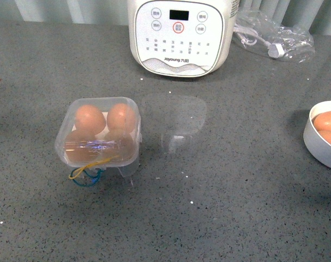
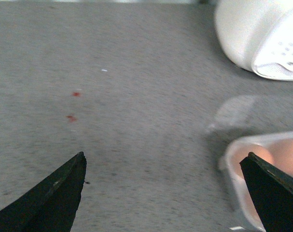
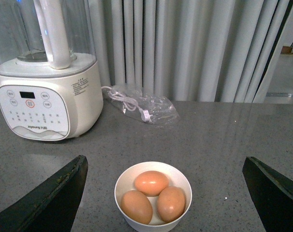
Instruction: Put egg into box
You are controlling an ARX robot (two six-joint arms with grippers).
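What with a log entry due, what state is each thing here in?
box: lid open, four eggs inside.
lid: folded out flat beside it.
rubber bands: off, loose at the box's front.
bowl: upright, three more eggs inside.
blender: upright, jug mounted.
left gripper: open, empty.
right gripper: open, empty.

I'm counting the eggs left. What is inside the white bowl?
Three brown eggs fill the bowl. Its floor beneath them is covered, so anything underneath cannot be seen.
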